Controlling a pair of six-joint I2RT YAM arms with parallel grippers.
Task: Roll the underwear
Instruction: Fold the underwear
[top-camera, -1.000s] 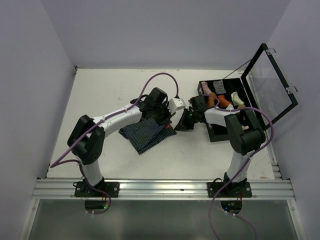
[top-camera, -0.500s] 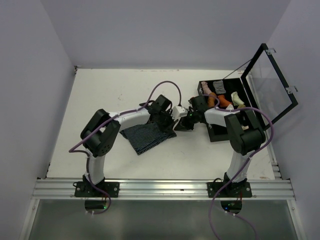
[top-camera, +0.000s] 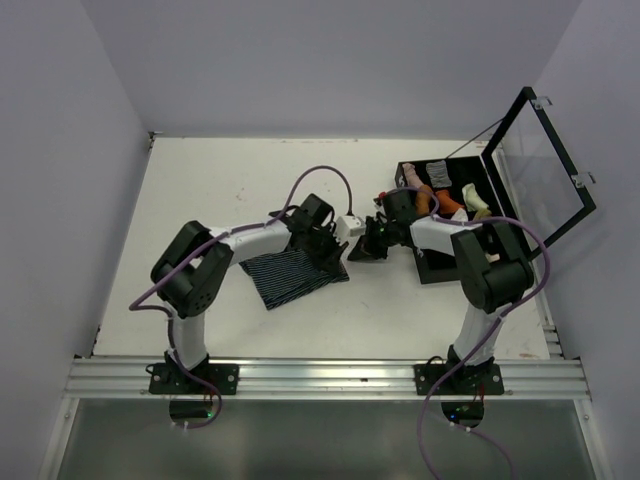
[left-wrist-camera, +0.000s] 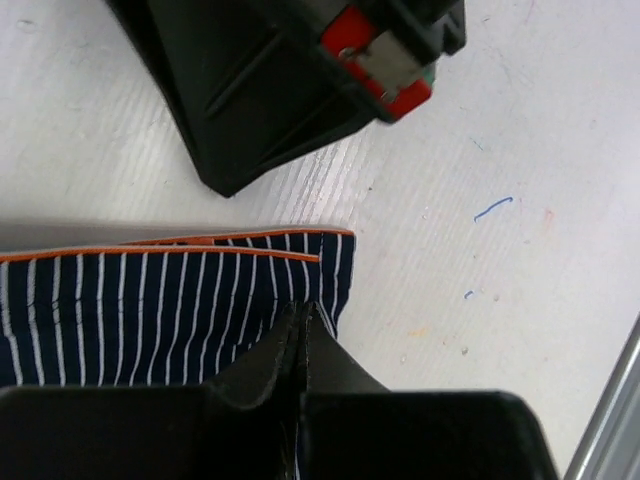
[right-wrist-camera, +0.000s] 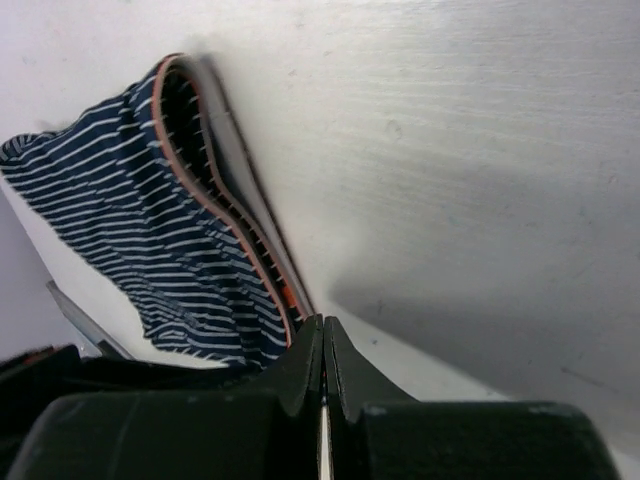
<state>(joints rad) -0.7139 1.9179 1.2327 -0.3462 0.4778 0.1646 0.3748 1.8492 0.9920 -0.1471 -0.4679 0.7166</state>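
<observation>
REMOTE CELL: One pair of striped underwear (top-camera: 288, 275) lies folded flat on the table (top-camera: 220, 180), its long axis running left to right and tipped slightly up at the right end. I read the left gripper (left-wrist-camera: 300, 325) as pressed together, its tips sitting on the garment's right-hand corner. I cannot tell whether a ply of cloth is caught between them. The right gripper (right-wrist-camera: 322, 340) is likewise closed with nothing in it, poised just off the orange-trimmed edge, so the cloth lies to its left. In my judgement the left arm is the nearer of the two, and a roll would have to travel leftward along that long axis. My count is one garment, two grippers and one open box (top-camera: 432, 272), its lid (top-camera: 540, 165) raised, holding at least four bundled items.
</observation>
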